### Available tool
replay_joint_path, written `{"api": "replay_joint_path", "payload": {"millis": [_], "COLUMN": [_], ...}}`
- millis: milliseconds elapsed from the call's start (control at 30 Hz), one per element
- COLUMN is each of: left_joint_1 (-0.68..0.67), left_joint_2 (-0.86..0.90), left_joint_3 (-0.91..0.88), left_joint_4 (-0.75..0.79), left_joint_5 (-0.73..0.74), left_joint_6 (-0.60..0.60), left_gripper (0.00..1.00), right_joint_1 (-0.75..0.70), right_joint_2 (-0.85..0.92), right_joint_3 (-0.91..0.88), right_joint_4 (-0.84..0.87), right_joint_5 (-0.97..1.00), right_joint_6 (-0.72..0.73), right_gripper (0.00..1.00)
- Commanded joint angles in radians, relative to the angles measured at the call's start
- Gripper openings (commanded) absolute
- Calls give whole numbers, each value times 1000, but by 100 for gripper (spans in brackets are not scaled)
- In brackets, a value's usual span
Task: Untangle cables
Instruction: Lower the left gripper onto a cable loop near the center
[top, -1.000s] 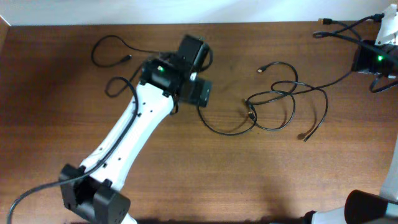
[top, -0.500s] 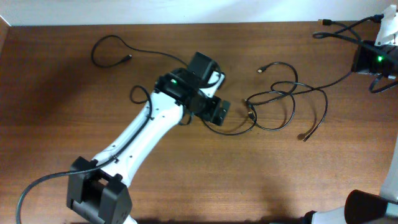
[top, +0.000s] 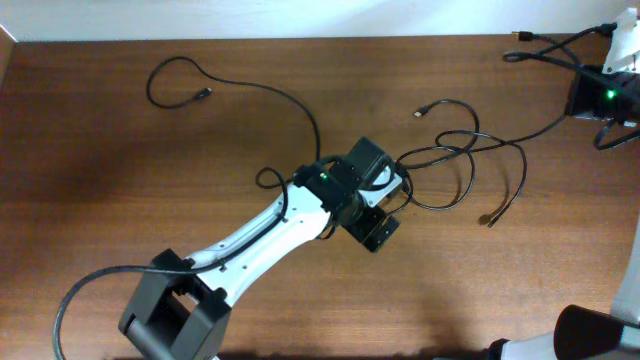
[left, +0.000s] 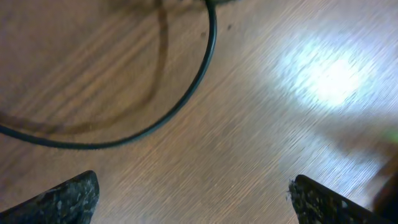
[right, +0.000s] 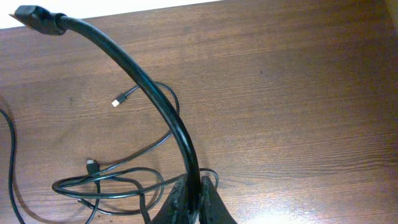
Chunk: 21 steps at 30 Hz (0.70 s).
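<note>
Reaching across the middle of the brown tabletop (top: 100, 250), the left arm (top: 260, 225) hangs its left claw (left: 193, 208) low over the wood. That claw is wide. Its two speckled fingertips (left: 62, 199) sit far apart in the bottom corners of the wrist view, and they hold nothing. A thin black cord (left: 199, 87) curves on the wood ahead of the tips and does not touch them.

Seen from above, the cables (top: 455, 160) lie mostly just to the right of that arm's end. There they make a messy bunch of loops that cross over each other. One small plug (top: 420, 112) sticks out at the top of the bunch. Another end tip (top: 490, 218) lies at the lower right. One long cable (top: 270, 92) starts in a loop near the far left corner, runs across the wood, and goes under the left arm.

The right claw (right: 189, 202) is up in the far right corner. It is pinched tight on a black cable (right: 155, 106). This cable bends up from the claw and ends in a dark plug (right: 37, 18) near the back edge of the tabletop.
</note>
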Motion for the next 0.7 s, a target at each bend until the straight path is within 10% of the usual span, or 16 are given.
{"api": "replay_joint_path", "payload": {"millis": [0,667], "left_joint_1": [-3,76], "left_joint_2": [2,98], "left_joint_3": [-26,12], "left_joint_4": [-34,103], "left_joint_5": [47,48], "left_joint_6": [178,424], "left_gripper": [99,99], "right_joint_1": [1,1], "right_joint_2": [-4,-3], "right_joint_3": [19,19], "right_joint_4": [0,-3], "right_joint_5": [-9,-9], "right_joint_6": [-7,-7], "right_gripper": [4,4]}}
